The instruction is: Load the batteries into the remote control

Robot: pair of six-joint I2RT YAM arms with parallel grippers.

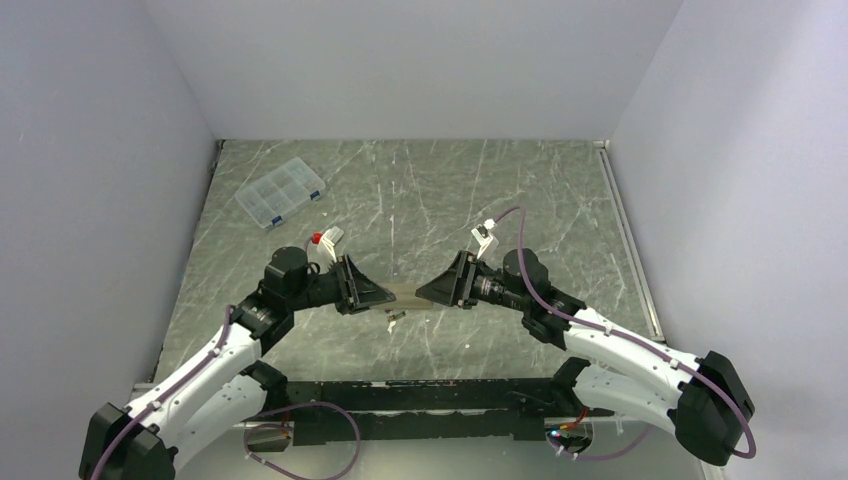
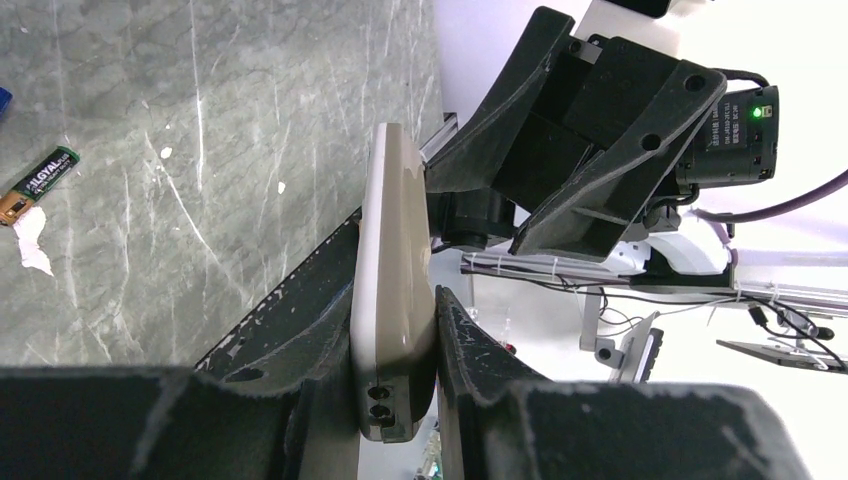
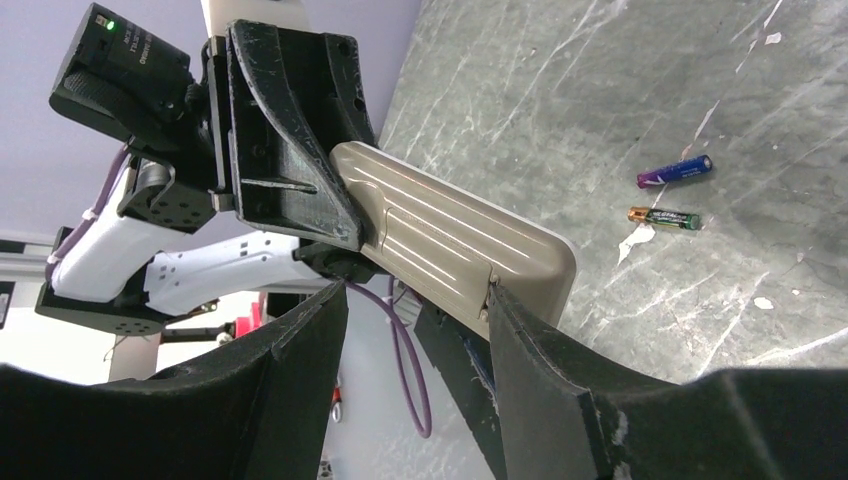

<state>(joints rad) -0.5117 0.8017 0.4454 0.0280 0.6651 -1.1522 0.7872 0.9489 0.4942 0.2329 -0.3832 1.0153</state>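
Note:
The remote control (image 1: 405, 291) hangs above the table between my two grippers, beige ribbed back showing in the right wrist view (image 3: 450, 235). My left gripper (image 1: 385, 293) is shut on one end of it; in the left wrist view (image 2: 393, 300) both fingers press its sides. My right gripper (image 1: 425, 292) is open at the other end, and its wide gap (image 3: 415, 300) shows one fingertip (image 3: 505, 305) touching the remote's end by the cover seam. Two batteries (image 1: 396, 317) lie on the table below, one purple (image 3: 675, 171), one dark with an orange end (image 3: 664, 218).
A clear compartmented box (image 1: 281, 192) lies at the back left of the table. A small white scrap (image 2: 32, 245) lies beside the dark battery (image 2: 40, 183). Walls enclose the table on three sides.

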